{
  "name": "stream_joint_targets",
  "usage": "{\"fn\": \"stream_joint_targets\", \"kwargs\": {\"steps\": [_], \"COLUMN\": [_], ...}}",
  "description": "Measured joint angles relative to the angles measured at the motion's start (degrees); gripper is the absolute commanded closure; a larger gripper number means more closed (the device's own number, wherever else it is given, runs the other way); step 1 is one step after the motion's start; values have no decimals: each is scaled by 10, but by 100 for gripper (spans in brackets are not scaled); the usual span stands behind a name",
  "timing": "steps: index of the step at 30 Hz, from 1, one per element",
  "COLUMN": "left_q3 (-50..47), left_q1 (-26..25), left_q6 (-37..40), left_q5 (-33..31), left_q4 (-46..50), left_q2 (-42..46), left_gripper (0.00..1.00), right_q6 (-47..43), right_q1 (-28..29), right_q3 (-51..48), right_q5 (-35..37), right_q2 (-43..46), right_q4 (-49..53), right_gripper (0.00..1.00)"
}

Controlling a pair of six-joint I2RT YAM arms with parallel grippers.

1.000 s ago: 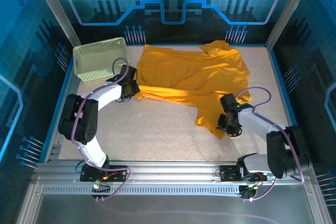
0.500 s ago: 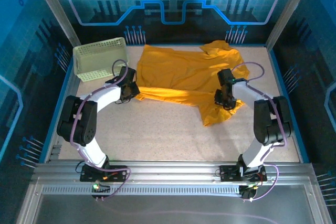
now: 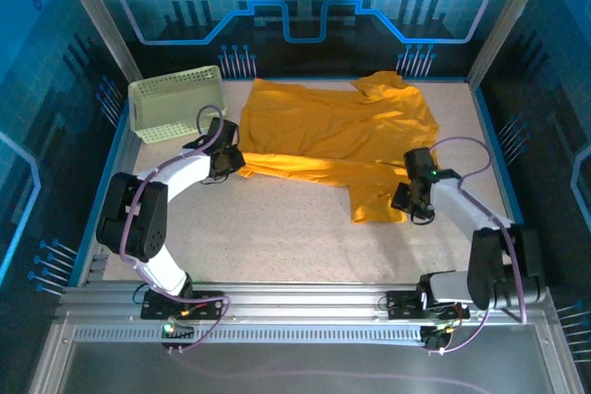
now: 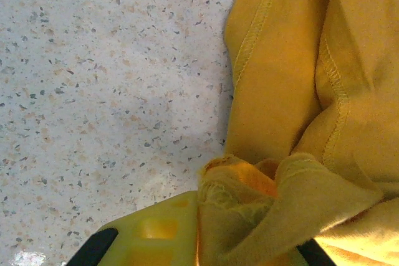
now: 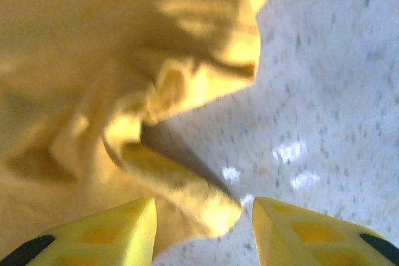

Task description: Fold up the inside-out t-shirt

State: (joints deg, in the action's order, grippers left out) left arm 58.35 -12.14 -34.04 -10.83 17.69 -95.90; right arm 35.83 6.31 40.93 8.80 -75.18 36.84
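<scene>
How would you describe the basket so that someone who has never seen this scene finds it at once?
Look at the speckled table inside the blue-lit enclosure and go to its far left corner. The basket sits there, just left of the spread mustard-yellow t-shirt. Unlike that soft cloth, it is a rigid pale green box with lattice walls.

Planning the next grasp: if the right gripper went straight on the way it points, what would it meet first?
Most likely the t-shirt: its rumpled edge lies just ahead of the right gripper, between the open fingers, on the table.
</scene>
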Motion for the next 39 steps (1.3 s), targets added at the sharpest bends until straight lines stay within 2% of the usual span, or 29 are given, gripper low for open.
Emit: {"fn": "stream_joint_targets", "kwargs": {"steps": [3,8,17,29,32,34,36,39], "left_q3": [0,0,0,0,-1,-1,-1,-4], "left_q1": [0,0,0,0,0,0,0,0], "left_q6": [0,0,0,0,0,0,0,1], "left_q5": [0,0,0,0,0,0,1,6], "left_q4": [0,0,0,-1,-1,-1,-2,-7], "left_q2": [0,0,0,4,4,4,4,7], "left_gripper": [89,89,88,88,88,88,88,89], "right_q6": [12,17,12,12,17,21,24,30], "right_q1": [0,-4,-8,-8,-7,-7,-6,-3], "right_q3": [-35,-45,-4,10,5,1,0,0], "right_q5": [-18,-39,-15,-6,-7,-11,-16,-17], "right_q2": [14,-11,-44,-71,-71,-73,-75,-69], "right_q4": [-4,-25,-30,-28,-30,-29,-30,-27], "right_gripper": [55,55,51,52,60,70,86,95]}}
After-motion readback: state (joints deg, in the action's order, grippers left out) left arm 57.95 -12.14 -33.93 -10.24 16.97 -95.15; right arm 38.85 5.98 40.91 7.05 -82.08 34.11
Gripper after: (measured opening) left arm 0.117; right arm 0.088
